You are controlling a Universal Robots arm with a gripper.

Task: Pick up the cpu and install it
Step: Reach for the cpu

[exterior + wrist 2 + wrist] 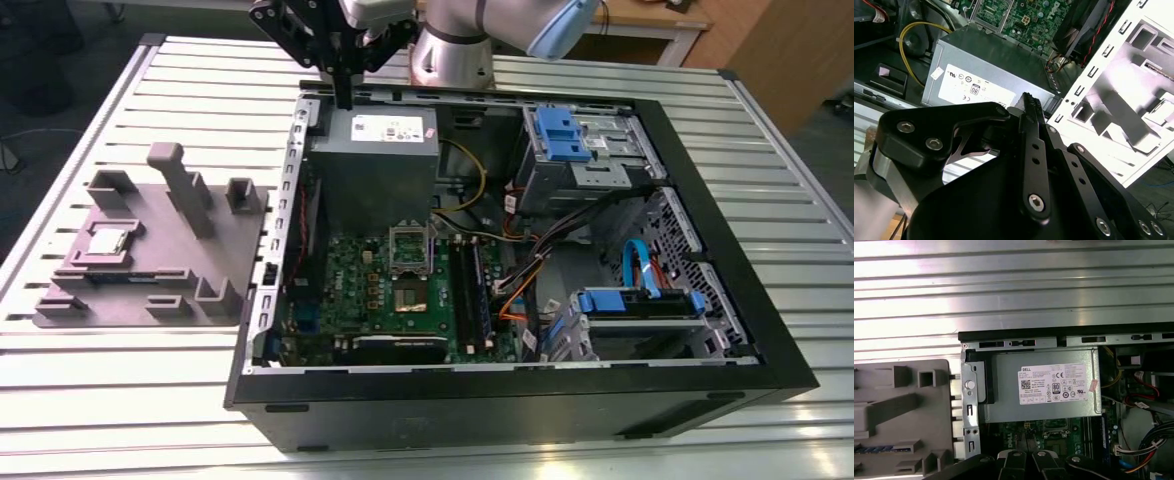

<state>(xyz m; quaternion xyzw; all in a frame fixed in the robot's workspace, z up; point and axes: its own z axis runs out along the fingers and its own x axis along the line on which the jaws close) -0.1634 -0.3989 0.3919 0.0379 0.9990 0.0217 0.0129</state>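
Our gripper [344,98] hangs above the power supply [378,160], jaws pressed together, empty. The cpu [110,240] sits well apart from them on the grey fixture [147,290]. Light, stiff, delicate: we'd pinch its opposite edges.

One tabletop [120,400] carries one open computer case [534,405] and one grey fixture tray [227,262], and one cpu [110,241] lies on that tray. Inside the case are one green motherboard [358,285], one grey power supply box [380,178] bearing one white label [390,128], two blue drive brackets [558,133], one yellow cable [467,172] and one light blue cable [638,262]. Above the case's far edge there is one arm [454,50] with one gripper [344,98].
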